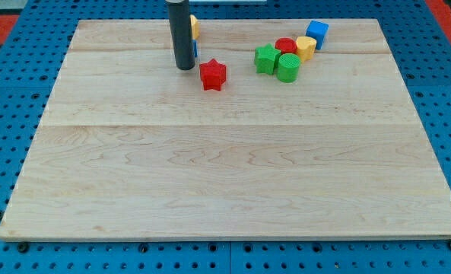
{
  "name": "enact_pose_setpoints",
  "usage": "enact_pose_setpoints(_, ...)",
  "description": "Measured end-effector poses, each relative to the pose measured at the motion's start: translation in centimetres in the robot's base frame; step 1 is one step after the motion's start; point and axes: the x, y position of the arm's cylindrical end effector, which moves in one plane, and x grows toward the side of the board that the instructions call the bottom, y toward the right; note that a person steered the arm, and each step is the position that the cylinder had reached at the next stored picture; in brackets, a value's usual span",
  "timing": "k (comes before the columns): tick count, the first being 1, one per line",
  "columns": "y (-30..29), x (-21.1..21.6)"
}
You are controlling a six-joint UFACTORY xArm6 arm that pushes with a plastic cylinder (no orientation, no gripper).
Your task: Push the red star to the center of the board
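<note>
Camera view showing my tip [185, 67], a bare rod gripping nothing, sitting just left of the red star [212, 74]; circling above it before pushing downward seems wisest

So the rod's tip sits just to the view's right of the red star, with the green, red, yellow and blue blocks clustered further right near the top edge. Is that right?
Not quite. In the camera view my tip is just to the view's left of the red star, not its right, and slightly above it. The rest holds: the green star, green cylinder, red cylinder, yellow block and blue cube cluster further right near the top edge.
</note>
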Motion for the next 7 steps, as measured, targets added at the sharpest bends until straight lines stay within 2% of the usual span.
enact_pose_setpoints(2,-0.1,-3.7)
enact_pose_setpoints(3,0.9,-1.9)
enact_pose_setpoints(4,-0.5,4.3)
enact_pose_setpoints(5,2.5,7.6)
enact_pose_setpoints(7,8.1,1.9)
